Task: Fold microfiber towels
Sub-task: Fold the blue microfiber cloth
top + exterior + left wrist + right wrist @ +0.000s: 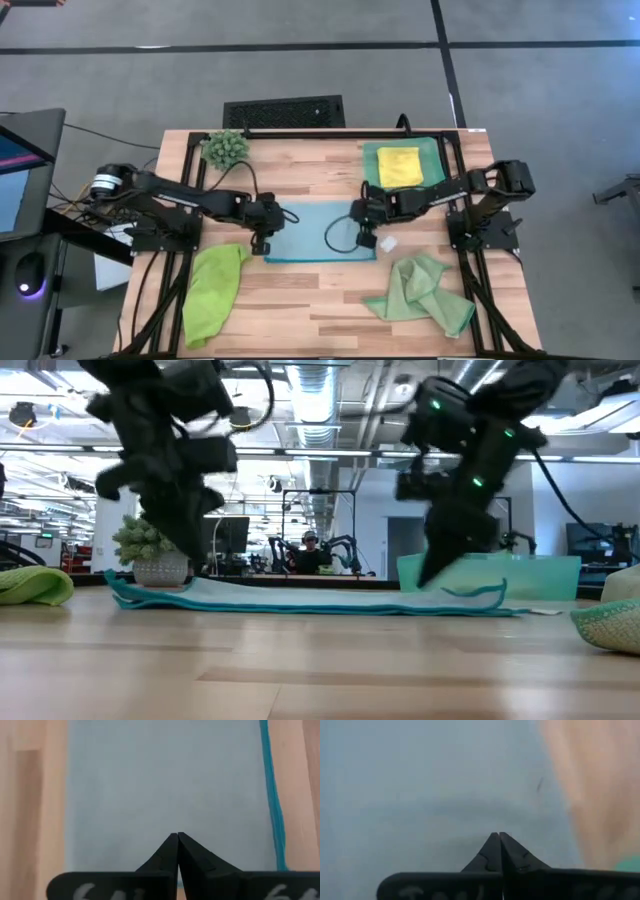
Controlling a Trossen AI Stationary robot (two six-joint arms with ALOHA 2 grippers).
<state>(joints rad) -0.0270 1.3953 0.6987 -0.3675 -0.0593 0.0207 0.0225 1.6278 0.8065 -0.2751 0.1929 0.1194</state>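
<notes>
High view gives me four towels on the desk (300,300). One light blue towel (310,232) lies flat in the middle. One yellow towel (399,166) sits folded in the teal tray (434,150) at the far right. One lime green towel (213,292) is bunched near the front left edge. One pale sage green towel (423,292) is crumpled near the front right. I also count one small spiky plant (226,147) at the far left and one tray.

My left hand (262,240) is down at the left end of the blue towel, and my right hand (366,236) is down at its right end. In the left wrist view the left hand's fingers (197,860) are pressed together, tips meeting right on the blue cloth (165,785). The right wrist view shows the same for my right hand, its fingers (520,857) together on the blue fabric (430,785). I cannot tell from these views whether either hand has pinched any cloth between its tips.

The blue towel's long axis runs left to right across the desk, between my two hands. In the low view it lies flat as a thin strip (320,598), with a dark teal edge along it. The lime towel's long axis runs front to back. Both arms reach inward from the desk's sides.
</notes>
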